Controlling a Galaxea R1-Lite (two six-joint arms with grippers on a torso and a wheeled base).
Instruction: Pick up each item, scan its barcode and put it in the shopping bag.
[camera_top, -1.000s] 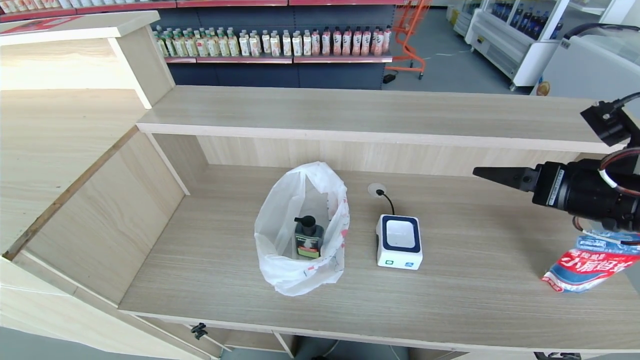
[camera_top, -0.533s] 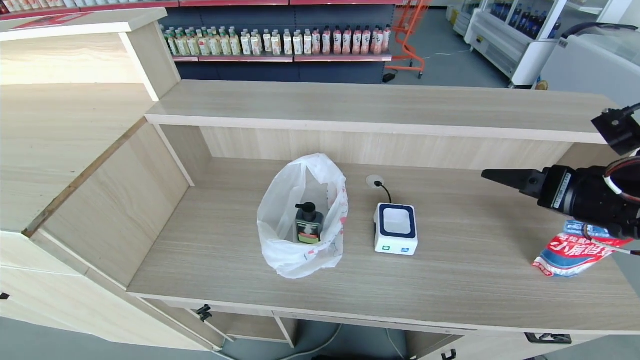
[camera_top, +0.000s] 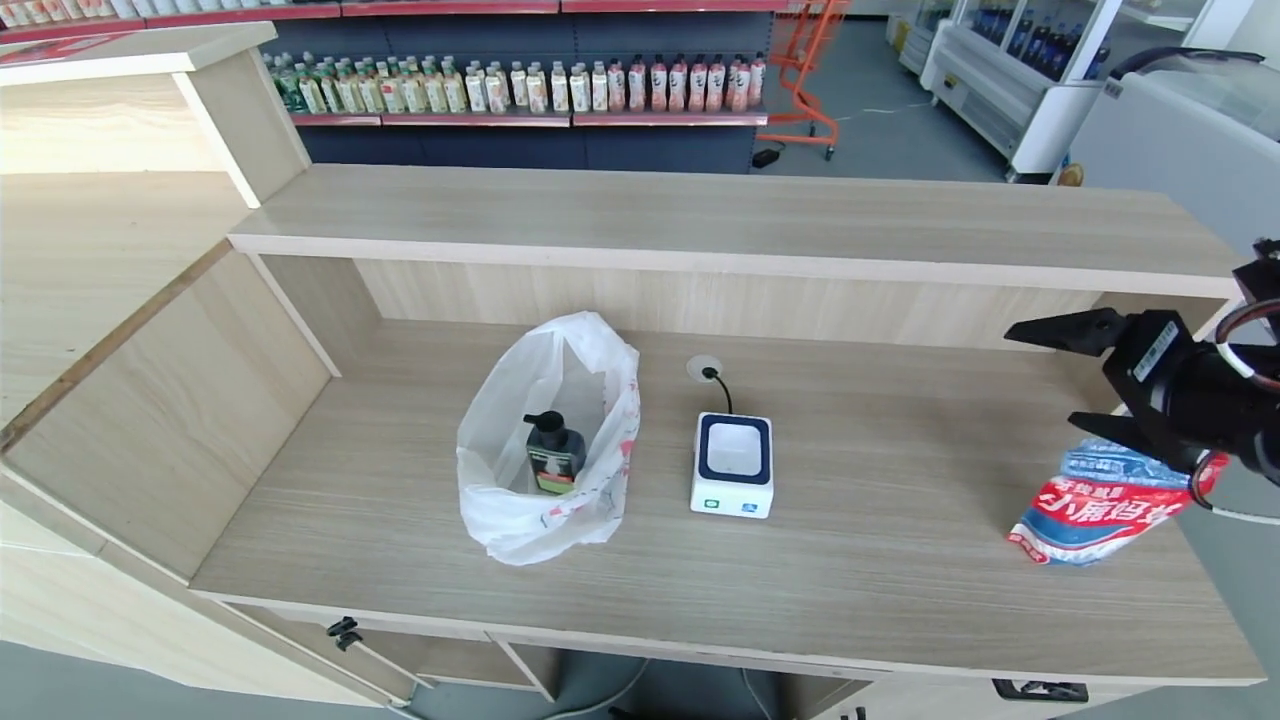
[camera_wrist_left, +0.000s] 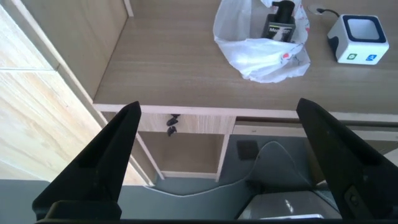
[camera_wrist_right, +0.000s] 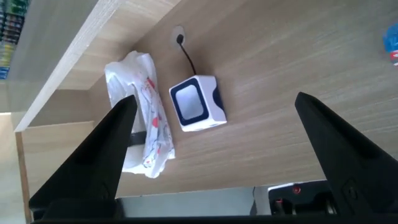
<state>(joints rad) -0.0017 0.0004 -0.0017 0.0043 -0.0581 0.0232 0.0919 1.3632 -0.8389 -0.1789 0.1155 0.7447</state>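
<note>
A white plastic shopping bag (camera_top: 545, 440) stands open on the wooden counter, with a dark pump bottle (camera_top: 555, 455) upright inside it. To its right sits the white barcode scanner (camera_top: 733, 465). A blue and red snack packet (camera_top: 1095, 505) lies near the counter's right end. My right gripper (camera_top: 1078, 378) hovers open high above the counter, holding nothing. The right wrist view looks between the open gripper (camera_wrist_right: 216, 98) down on the scanner (camera_wrist_right: 196, 102) and bag (camera_wrist_right: 146, 118). My left gripper (camera_wrist_left: 219, 104) is open and held high near the counter's front edge, bag (camera_wrist_left: 261, 46) beyond it.
A raised wooden ledge (camera_top: 700, 215) runs along the back of the counter (camera_top: 850, 560) and a side wall (camera_top: 170, 400) closes its left end. The scanner's cable (camera_top: 720, 385) goes into a hole behind it. Drawer handles (camera_wrist_left: 172, 122) sit under the front edge.
The head camera has shifted, so the whole scene sits further left. My right gripper has turned at the wrist, both spread fingers now showing, and has drawn back to the right high above the counter.
</note>
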